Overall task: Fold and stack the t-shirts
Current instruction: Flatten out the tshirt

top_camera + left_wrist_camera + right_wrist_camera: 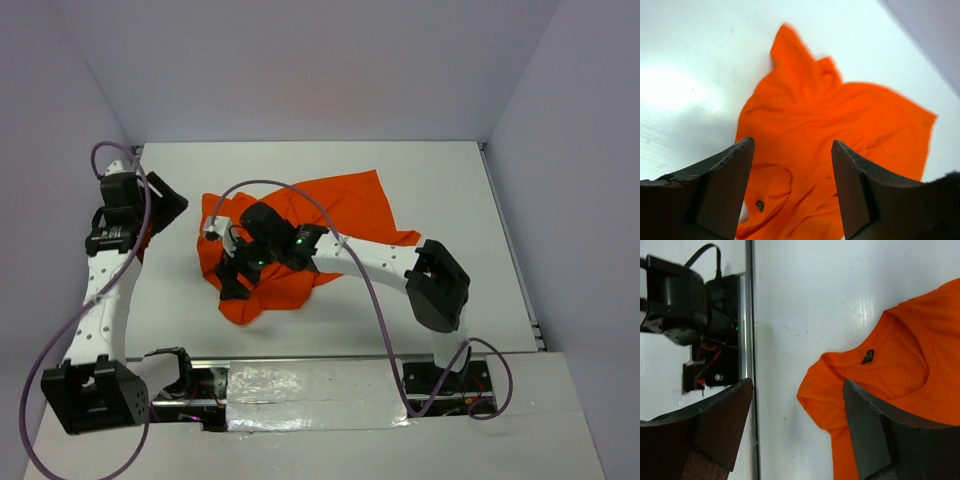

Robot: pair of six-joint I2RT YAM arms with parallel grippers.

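At the near edge, a metal rail (749, 315) and a black mount with red wiring (715, 365) sit at the left of the right wrist view, apart from the cloth. The right arm (380, 262), trailed by a purple cable (270, 183), reaches leftward across the white table (450, 190) and covers the middle of the orange t-shirt (350, 205). The right gripper (797, 385) hangs over the shirt's near left part, its jaws spread wide with nothing held. Bare table and the shirt's edge show in the gap, and the collar with its small label (869, 356) lies just beyond the right-hand finger. The shirt lies crumpled and unfolded, spreading toward the far right. Farther left, the left gripper (792, 145) is also wide open and empty. It is off the cloth at the shirt's left edge, with fabric showing through its gap. Pale walls (300, 70) close the far side.
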